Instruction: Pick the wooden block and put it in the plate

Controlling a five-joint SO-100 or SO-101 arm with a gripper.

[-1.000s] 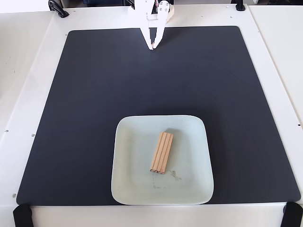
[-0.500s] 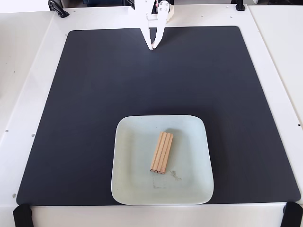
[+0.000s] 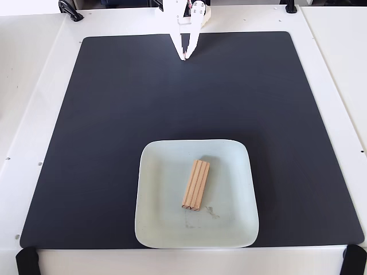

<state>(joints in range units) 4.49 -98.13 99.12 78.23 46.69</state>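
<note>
From my remote station, the fixed view looks down on a white table (image 3: 34, 86) that fills the frame. On it lies a large black mat (image 3: 114, 114), roughly square, reaching close to the table's near edge. At the two near corners of the table I see black straps (image 3: 27, 260), one at each side.

The plate (image 3: 160, 223) sits on the near half of the mat, slightly right of the mat's centre line. It is a pale mint-white square with rounded corners and a raised rim. Its near edge lies close to the mat's near edge. A faint grey smudge (image 3: 209, 212) marks its inner surface, just beside the near end of the block.

The arm (image 3: 183, 14) enters from the far edge of the view, white, with only its lower part visible. The gripper (image 3: 185, 57) points down at the far end of the mat, well apart from the plate. Its two white fingers converge to a point with the tips pressed together, and I see nothing between them.

The wooden block (image 3: 196, 184) lies flat inside the plate, near the plate's centre and clear of the rim on all sides. It is a small light-tan bar, much smaller than the plate. Lengthwise grooves divide its top face into narrow strips. Its long axis runs from near to far, tilted slightly to the right at the far end. The near end shows a darker mark.
</note>
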